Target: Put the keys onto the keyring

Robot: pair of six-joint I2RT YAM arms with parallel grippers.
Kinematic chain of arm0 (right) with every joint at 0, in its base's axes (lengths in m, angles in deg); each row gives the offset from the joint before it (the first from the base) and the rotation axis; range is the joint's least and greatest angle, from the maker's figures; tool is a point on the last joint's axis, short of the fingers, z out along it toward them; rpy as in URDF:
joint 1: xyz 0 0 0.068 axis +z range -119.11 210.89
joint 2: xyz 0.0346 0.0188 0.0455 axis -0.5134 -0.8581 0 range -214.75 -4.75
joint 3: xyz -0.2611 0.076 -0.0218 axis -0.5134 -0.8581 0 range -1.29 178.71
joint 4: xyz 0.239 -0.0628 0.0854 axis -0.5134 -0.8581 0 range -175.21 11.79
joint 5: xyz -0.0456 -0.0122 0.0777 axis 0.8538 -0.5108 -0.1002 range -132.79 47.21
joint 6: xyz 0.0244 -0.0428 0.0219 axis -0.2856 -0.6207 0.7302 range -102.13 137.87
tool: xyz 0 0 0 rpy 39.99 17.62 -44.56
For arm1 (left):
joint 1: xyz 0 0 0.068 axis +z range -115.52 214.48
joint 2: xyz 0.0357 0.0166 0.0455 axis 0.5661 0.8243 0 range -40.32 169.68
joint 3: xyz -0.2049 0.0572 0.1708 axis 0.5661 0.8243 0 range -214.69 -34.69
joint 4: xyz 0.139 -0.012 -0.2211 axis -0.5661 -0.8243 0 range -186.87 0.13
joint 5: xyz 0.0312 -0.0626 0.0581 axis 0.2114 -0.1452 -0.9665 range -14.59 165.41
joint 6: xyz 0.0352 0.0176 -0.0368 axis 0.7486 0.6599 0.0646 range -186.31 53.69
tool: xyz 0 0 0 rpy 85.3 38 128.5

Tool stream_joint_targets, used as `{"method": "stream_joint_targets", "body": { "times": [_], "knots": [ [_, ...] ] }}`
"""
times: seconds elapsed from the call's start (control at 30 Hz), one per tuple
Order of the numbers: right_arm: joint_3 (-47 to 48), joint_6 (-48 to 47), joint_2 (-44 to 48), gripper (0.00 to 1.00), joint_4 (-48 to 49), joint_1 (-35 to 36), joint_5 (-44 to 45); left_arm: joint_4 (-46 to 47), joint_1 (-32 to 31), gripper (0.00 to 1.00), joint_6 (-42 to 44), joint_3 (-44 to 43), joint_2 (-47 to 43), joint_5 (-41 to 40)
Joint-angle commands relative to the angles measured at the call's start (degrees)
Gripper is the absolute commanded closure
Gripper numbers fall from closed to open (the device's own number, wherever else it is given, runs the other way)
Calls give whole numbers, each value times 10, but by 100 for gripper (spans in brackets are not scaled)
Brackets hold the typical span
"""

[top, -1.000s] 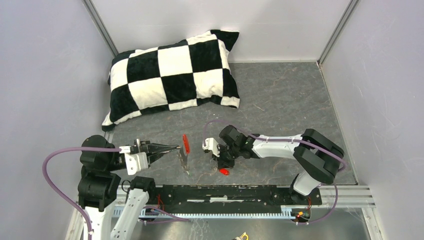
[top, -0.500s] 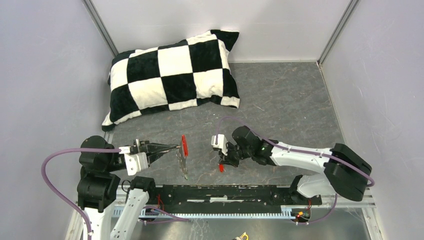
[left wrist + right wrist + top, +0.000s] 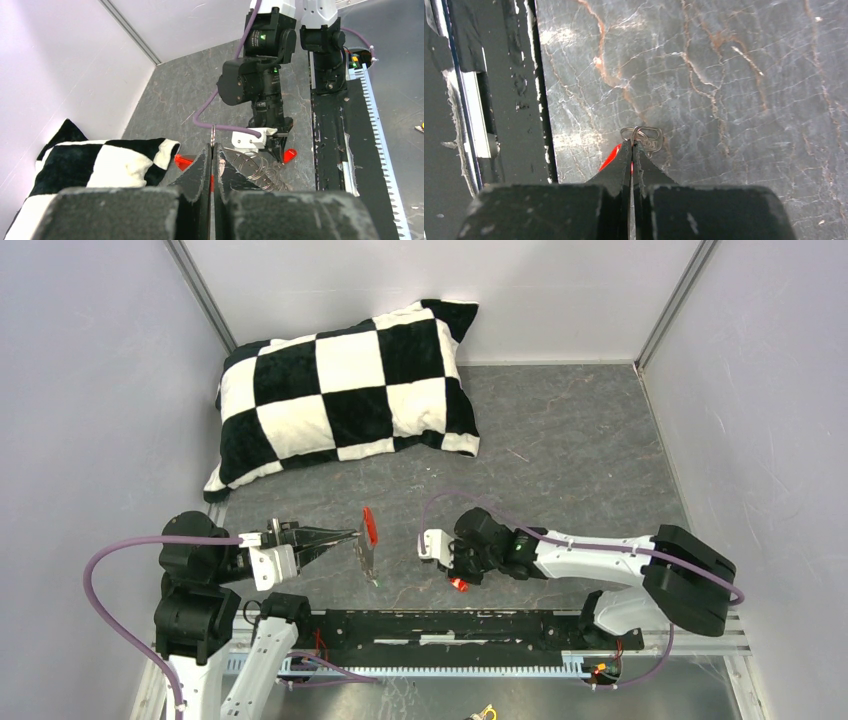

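Observation:
My left gripper (image 3: 352, 537) is shut on the keyring's thin silvery ring (image 3: 213, 135) and holds it above the floor. The red fob (image 3: 370, 526) and silvery coils (image 3: 368, 562) hang from it; the coils (image 3: 260, 167) and fob (image 3: 183, 161) also show in the left wrist view. My right gripper (image 3: 455, 577) is shut on the red-headed key (image 3: 460, 585), low over the floor to the right of the keyring. In the right wrist view the key's metal part (image 3: 645, 135) sticks out past the fingertips (image 3: 626, 150), and the red head (image 3: 611, 156) peeks out at the left. The green-headed key is out of view.
A black-and-white checked pillow (image 3: 345, 390) lies at the back left. A black rail (image 3: 450, 625) runs along the near edge just in front of the right gripper. Grey walls close in the left, right and back sides.
The right arm swung and stretched out, lifted the red-headed key a little, then brought it down slightly further right. The left gripper and keyring stayed still.

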Motion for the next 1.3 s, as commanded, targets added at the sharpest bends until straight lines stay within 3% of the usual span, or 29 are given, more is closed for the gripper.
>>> {"method": "stream_joint_targets", "body": {
  "times": [0.0,0.27,0.5,0.7,0.97,1.13,1.27],
  "knots": [
    [-1,-11,-1,99,8,17,32,8,3,98,16,-7,-6,-3],
    [-6,-1,1,100,37,19,19,8,3,98,15,-7,-9,-3],
    [-26,45,33,100,111,-11,-56,7,3,98,14,-2,-10,-4],
    [7,8,-17,90,26,-35,-49,7,3,98,17,0,-9,2],
    [36,-21,-57,86,10,-57,-59,7,3,98,14,-2,-10,0],
    [48,-40,-45,77,-3,-66,-38,7,3,98,13,-2,-10,0],
    [53,-50,-31,76,-5,-75,-34,7,3,98,13,-2,-10,1]
  ]
}}
